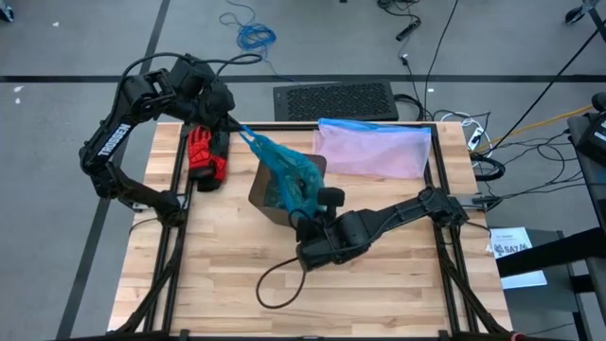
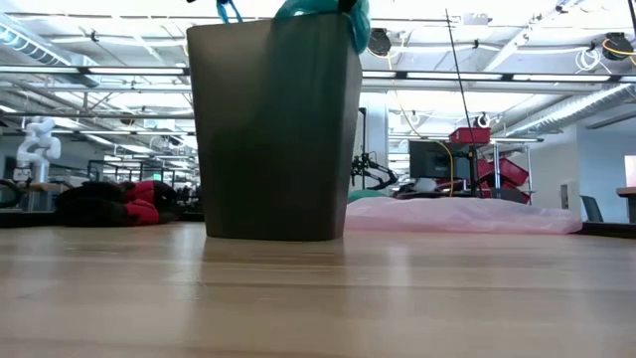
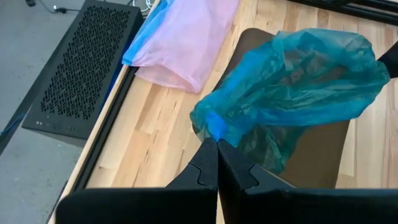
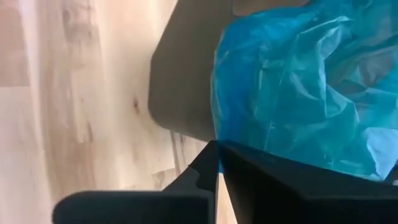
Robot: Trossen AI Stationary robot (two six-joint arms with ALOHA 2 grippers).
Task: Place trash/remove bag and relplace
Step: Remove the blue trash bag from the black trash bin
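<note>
The teal-green bag (image 1: 284, 166) stretches slantwise over the open top of a dark bin (image 1: 263, 194) that stands upright on the wooden table. My left gripper (image 1: 237, 130) is shut on the bag's far-left end, up beside the bin's far corner. My right gripper (image 1: 305, 216) is shut on the bag at the bin's near-right rim. In the low view the bin (image 2: 273, 129) fills the middle, and a bit of the bag (image 2: 328, 12) shows over its rim. In the left wrist view the bag (image 3: 298, 81) bulges over the bin's mouth. My left gripper pinches a bunched, twisted end of the bag (image 3: 214, 127) between its two fingertips, coming slanting down from the table's far-left side. The film runs taut from there toward the bin and hangs clear of the table. My right gripper is shut on the bag's crinkled lower edge (image 4: 225, 138) just above the bin's rim, slanting down from the table's near-right side. Its own fingers hide how many layers lie between them. The bag billows beyond the fingertips, over the bin.
A pale pink bag with a blue edge (image 1: 374, 147) lies flat at the table's far right. A red and black glove (image 1: 206, 156) lies at the far left. A black perforated box (image 1: 336, 99) sits beyond the far edge. The near half of the table (image 1: 218, 275) is bare wood.
</note>
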